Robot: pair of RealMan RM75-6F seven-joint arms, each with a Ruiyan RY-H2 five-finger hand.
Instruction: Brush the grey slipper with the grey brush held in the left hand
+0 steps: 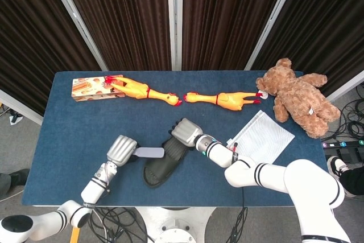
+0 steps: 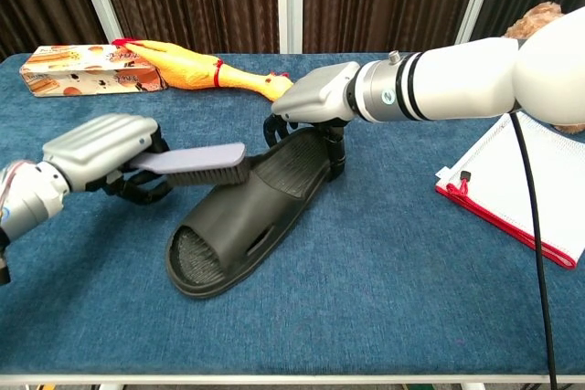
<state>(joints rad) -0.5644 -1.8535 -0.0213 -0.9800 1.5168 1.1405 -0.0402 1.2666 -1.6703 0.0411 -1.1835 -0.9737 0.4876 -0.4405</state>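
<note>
- The grey slipper [image 2: 245,215] lies on the blue desk [image 2: 411,299] near its front edge, toe opening toward the robot and heel end pointing away.
- The right hand [image 2: 313,107] is clamped over the heel end, fingers wrapped down around the rim, pinning the slipper in place.
- The left hand [image 2: 105,154] grips the handle of the grey brush [image 2: 194,162]; the bristled head reaches the slipper's left upper edge, near the strap.
- To brush well, I judge the bristles should sit flat on the strap and sweep along the slipper's length, with light pressure, while the right hand holds firm so the slipper does not slide on the cloth.
- A risk: a stroke running toward the heel could bump the brush tip into the right hand's fingers [image 2: 335,154].
- The desk is covered in dark blue fabric.
- Along its far side lie a snack box [image 1: 91,88], two rubber chickens [image 1: 142,91], and a teddy bear [image 1: 296,96] at the right corner.
- A white mesh pouch [image 1: 263,138] lies right of the slipper.
- Dark curtains with pale frame bars close off the back of the room.
</note>
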